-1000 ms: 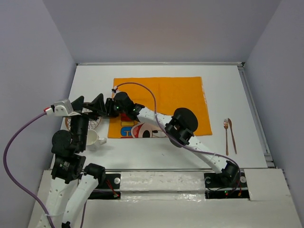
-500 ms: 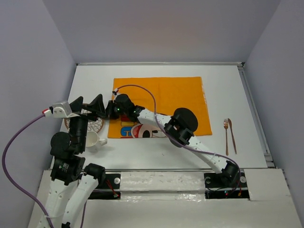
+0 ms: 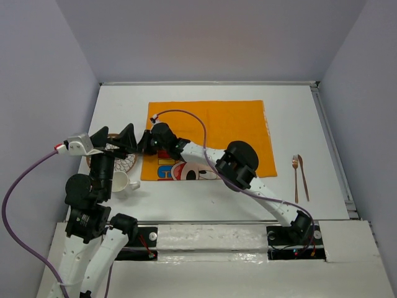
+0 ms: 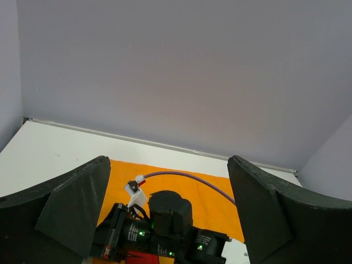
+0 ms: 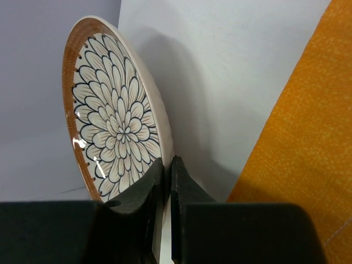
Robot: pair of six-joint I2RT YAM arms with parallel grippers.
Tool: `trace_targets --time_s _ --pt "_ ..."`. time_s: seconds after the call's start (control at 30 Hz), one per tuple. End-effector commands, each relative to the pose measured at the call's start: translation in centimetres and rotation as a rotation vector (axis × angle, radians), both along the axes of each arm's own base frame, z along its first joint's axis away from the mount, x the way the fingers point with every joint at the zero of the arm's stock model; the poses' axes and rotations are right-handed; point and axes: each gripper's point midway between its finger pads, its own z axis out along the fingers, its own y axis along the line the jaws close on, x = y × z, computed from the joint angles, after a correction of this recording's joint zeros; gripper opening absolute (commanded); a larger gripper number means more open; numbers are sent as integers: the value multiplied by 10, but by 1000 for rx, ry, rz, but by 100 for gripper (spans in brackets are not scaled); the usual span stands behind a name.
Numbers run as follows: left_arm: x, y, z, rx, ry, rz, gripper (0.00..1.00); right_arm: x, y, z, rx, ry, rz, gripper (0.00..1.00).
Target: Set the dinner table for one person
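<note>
The right arm stretches low across the orange cloth mat (image 3: 229, 124) toward the left, its gripper (image 5: 166, 165) pinched narrow on the rim of a glossy round plate (image 5: 118, 115) — brown-edged, with black petal lines — which sits at an angle to the table (image 3: 310, 112), the flat white top under everything. The left gripper (image 3: 115, 138) hovers over the plate, its fingers spread wide.

Left end effector (image 3: 114, 138) gapes wide; right end effector (image 5: 166, 164) pinched.

Left hand (image 3: 115, 138) above plate (image 5: 118, 121); mug (image 3: 121, 182) beside
</note>
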Motion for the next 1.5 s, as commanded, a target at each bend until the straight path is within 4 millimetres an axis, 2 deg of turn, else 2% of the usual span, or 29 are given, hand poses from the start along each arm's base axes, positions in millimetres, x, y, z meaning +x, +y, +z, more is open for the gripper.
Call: trace_targets --time_s 0.0,0.1,0.13,0.27,0.3,0.33,0.37,0.4,0.43,0.47,0.5,0.53,0.57,0.63,0.67,0.7,0.73,0.77,0.8,0.87,0.97,1.1,1.2,1.27,1.47 --pt "-3 2 8 2 -35 11 99 29 -7 191 349 -202 -95 0" --pt "-2 2 9 0 -34 12 99 42 -19 225 397 -239 -128 0" --pt "-2 2 9 0 -34 12 99 40 -21 235 411 -245 -128 0" --pt "-3 3 9 2 -36 14 99 53 -55 272 458 -298 -174 0" --pt "-2 3 8 2 -34 16 99 58 -64 244 406 -268 -190 0" --pt "-2 3 8 2 -34 14 99 62 -87 272 431 -295 -218 0" --pt "-3 3 9 2 -36 14 99 64 -99 272 424 -298 -233 0" --pt "-2 3 8 3 -34 13 99 66 -112 243 377 -271 -251 0" --pt "-3 2 8 3 -33 9 99 63 -131 266 398 -296 -269 0" --pt "-3 2 8 3 -35 8 99 70 -153 235 331 -269 -303 0" --pt "-3 1 8 4 -35 5 99 73 -166 257 352 -303 -320 0" --pt "-3 1 8 5 -37 3 99 71 -180 224 287 -263 -332 0" --pt "-4 1 9 3 -40 1 99 73 -205 238 288 -287 -362 0" --pt "-5 1 9 4 -40 0 99 69 -229 224 243 -278 -386 0" --pt "-4 1 8 5 -37 2 99 64 -243 196 186 -245 -396 0" --pt "-5 0 9 5 -40 -2 99 64 -262 203 185 -254 -421 0" --pt "-4 0 7 9 -36 -1 99 62 -271 197 172 -247 -428 0" --pt "-5 1 8 6 -39 0 99 57 -285 176 134 -218 -442 0" --pt "-4 0 7 8 -36 -1 99 59 -303 184 139 -228 -471 0" --pt "-3 -1 6 12 -32 -4 99 52 -322 175 122 -213 -485 0" --pt "-2 -1 5 12 -28 -4 99 56 -349 169 108 -205 -521 0" --pt "0 -1 2 16 -17 -3 99 55 -373 156 66 -194 -551 0" --pt "1 -2 2 17 -15 -6 99 56 -384 136 35 -164 -564 0" --pt "2 -3 1 17 -13 -6 99 59 -386 123 19 -141 -567 0" --pt "2 -3 1 20 -10 -7 99 68 -384 105 18 -107 -561 0"
